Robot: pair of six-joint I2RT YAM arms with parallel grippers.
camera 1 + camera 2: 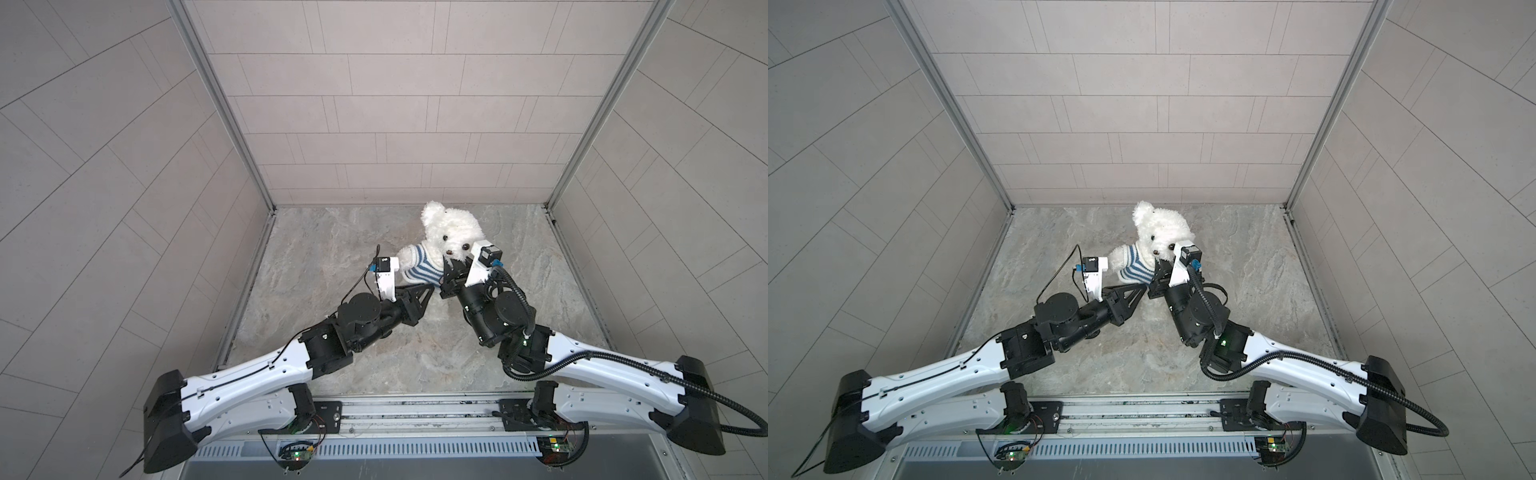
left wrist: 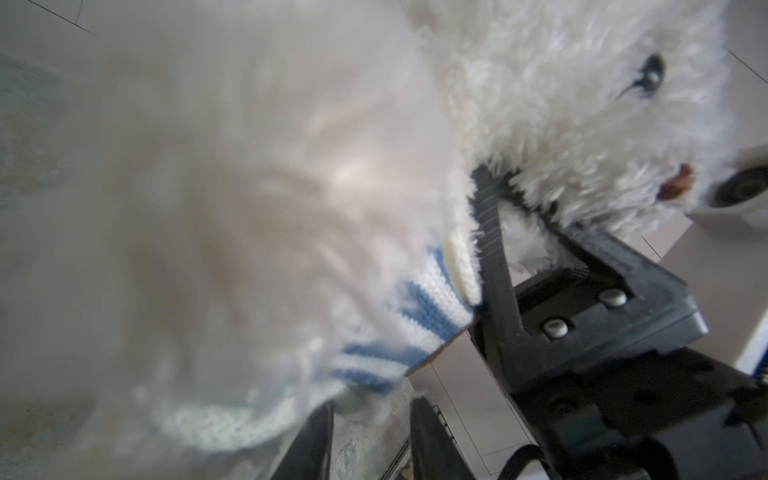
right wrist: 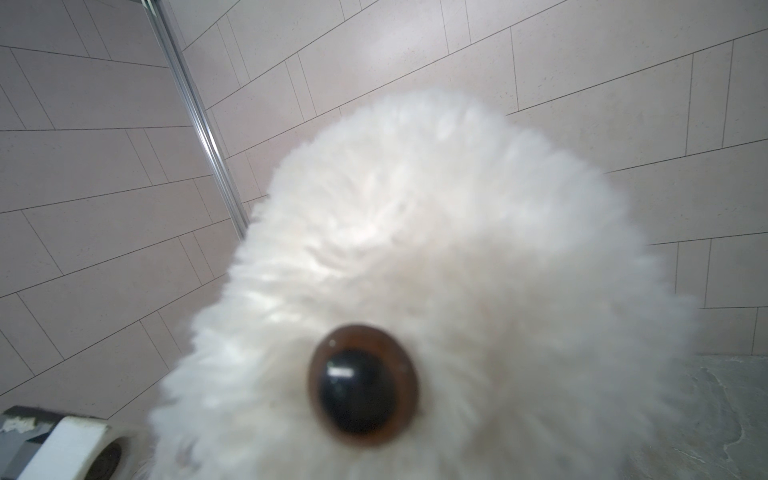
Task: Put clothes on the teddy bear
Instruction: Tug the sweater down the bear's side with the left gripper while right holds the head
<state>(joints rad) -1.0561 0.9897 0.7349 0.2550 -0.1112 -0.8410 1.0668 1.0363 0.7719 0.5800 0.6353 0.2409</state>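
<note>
Nearest the camera, the left gripper (image 1: 430, 287) sits low, its fingers (image 2: 432, 440) a little apart with the hem of the striped shirt (image 1: 419, 266) at their tips. Whether they pinch it cannot be told. Just beside them, the right gripper (image 1: 449, 268) is set narrow on the teddy bear (image 1: 451, 226) at the neck. One ribbed finger (image 2: 490, 257) presses against the shirt's collar and the white fur under the chin. The bear stands upright above both sets of fingers, with the shirt on its body and one paw out of a sleeve on the left gripper's side. Its face is turned toward the fingers. Beyond the fingertips lie the marble table (image 1: 332, 249) and, farthest off, the tiled back wall (image 1: 395, 104).
</note>
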